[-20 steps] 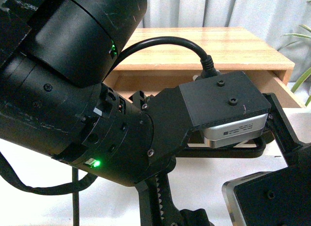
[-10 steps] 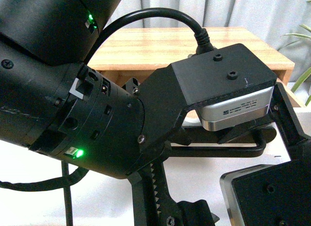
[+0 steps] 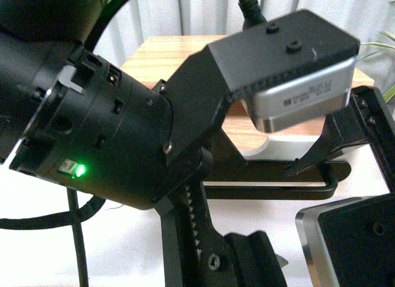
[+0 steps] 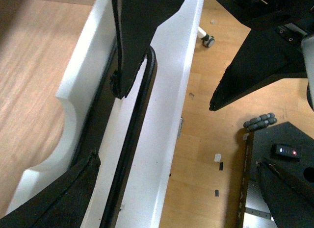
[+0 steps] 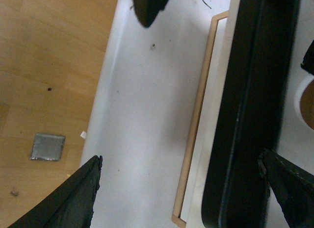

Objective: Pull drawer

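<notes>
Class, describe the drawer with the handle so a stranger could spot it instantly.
Start at the light wooden tabletop. Just beneath it, the drawer juts out, wood-lined with a white front. Its long black bar handle and semicircular notch single it out.

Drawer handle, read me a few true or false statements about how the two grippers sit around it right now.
1. The black bar handle runs between the fingers of the left gripper. True.
2. The right gripper is shut tight on the bar handle. False: it is open and straddles the bar, with one finger behind it and the other out over the white surface.
3. The drawer has a semicircular notch in its white edge, with light wood showing beyond it. True.
4. Only one gripper is at the drawer. False: both are at the bar handle, side by side along its length.
</notes>
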`<state>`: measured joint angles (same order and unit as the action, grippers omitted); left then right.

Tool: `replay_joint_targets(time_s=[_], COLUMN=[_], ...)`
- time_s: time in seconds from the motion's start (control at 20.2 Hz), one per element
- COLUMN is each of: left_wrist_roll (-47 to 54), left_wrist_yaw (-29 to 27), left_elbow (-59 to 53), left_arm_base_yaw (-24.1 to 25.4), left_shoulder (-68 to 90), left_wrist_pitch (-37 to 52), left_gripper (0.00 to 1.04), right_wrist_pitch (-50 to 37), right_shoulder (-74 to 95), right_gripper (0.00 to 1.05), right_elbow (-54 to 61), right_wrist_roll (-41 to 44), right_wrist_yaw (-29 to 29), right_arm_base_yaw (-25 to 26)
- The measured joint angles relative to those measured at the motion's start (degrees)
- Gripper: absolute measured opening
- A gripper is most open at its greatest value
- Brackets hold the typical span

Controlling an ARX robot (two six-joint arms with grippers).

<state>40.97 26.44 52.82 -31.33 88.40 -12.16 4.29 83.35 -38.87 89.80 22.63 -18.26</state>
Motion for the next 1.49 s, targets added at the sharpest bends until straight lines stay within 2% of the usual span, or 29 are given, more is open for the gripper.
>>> replay_joint_targets(time_s=[0.1, 0.15, 0.3, 0.4, 0.5, 0.59, 0.64, 0.69, 0.74, 0.94, 0.99, 1.04, 1.09, 1.19, 1.24, 1.29, 1.34, 1.49], left_wrist_roll=[-2.1, -4.3, -12.6, -18.6, -26.1, -34.3, -36.9, -38.4, -39.6, -41.8, -44.0, -46.2, -48.7, -51.8, -50.0, -45.7, -43.7, -42.0], left_wrist_yaw=[1.7, 2.8, 6.6, 6.7, 3.6, -3.3, -6.2, -8.6, -11.1, -15.0, -19.8, -24.0, -26.2, -29.1, -23.3, -14.6, -12.2, -15.5], left_elbow=[0.0, 0.0, -0.7, -2.4, -4.8, -7.6, -8.8, -9.8, -11.2, -14.2, -16.2, -17.3, -18.6, -22.7, -26.7, -32.7, -37.5, -43.1], left_arm_base_yaw=[1.7, 3.7, 9.4, 12.8, 16.7, 21.2, 22.9, 24.0, 25.1, 27.3, 29.2, 31.7, 34.1, 40.5, 44.1, 47.7, 46.8, 42.0], left_shoulder=[-2.8, -4.6, -9.6, -12.3, -13.3, -13.3, -13.8, -14.4, -15.3, -17.9, -20.7, -22.3, -23.1, -25.8, -27.9, -33.5, -38.1, -44.2], left_wrist_pitch=[0.6, 2.5, 12.2, 18.5, 26.2, 32.2, 32.9, 33.0, 34.4, 36.9, 37.4, 36.7, 36.0, 34.3, 42.6, 48.0, 47.9, 46.0], left_gripper=[0.98, 0.98, 0.98, 0.98, 0.98, 0.98, 0.98, 0.98, 0.98, 0.98, 0.98, 0.98, 0.98, 0.98, 0.9, 0.75, 0.63, 0.27], right_wrist_pitch=[1.4, 2.1, 2.3, 0.7, -6.3, -16.6, -22.3, -25.3, -27.7, -30.5, -32.7, -32.6, -33.2, -36.3, -43.6, -49.2, -48.7, -47.1], right_shoulder=[-2.1, -4.0, -7.5, -8.2, -8.3, -7.9, -7.1, -6.5, -6.0, -5.6, -5.6, -5.6, -5.6, -6.2, -7.0, -11.6, -17.4, -27.6], right_gripper=[0.98, 0.98, 0.98, 0.98, 0.98, 0.98, 0.98, 0.98, 0.98, 0.98, 0.98, 0.98, 0.98, 0.98, 0.92, 0.78, 0.65, 0.28], right_elbow=[-0.9, -2.5, -4.0, -4.0, -4.0, -3.8, -3.7, -3.7, -3.7, -3.5, -2.9, -2.7, -1.8, 2.4, 5.6, 11.6, 17.2, 26.4], right_wrist_roll=[-0.9, -3.6, -10.7, -15.0, -21.6, -30.7, -37.6, -41.0, -45.0, -53.9, -62.7, -70.5, -79.0, -88.9, -90.0, -90.0, -90.0, -90.0], right_wrist_yaw=[2.1, 5.1, 11.3, 13.5, 14.0, 10.8, 7.3, 4.6, 1.7, -3.6, -7.9, -9.3, -10.4, -9.6, -8.7, -8.1, -8.1, -11.3], right_arm_base_yaw=[2.3, 4.0, 7.9, 10.1, 12.5, 15.2, 16.9, 17.8, 18.9, 21.0, 23.6, 25.9, 28.2, 31.6, 32.4, 33.0, 33.0, 29.4])
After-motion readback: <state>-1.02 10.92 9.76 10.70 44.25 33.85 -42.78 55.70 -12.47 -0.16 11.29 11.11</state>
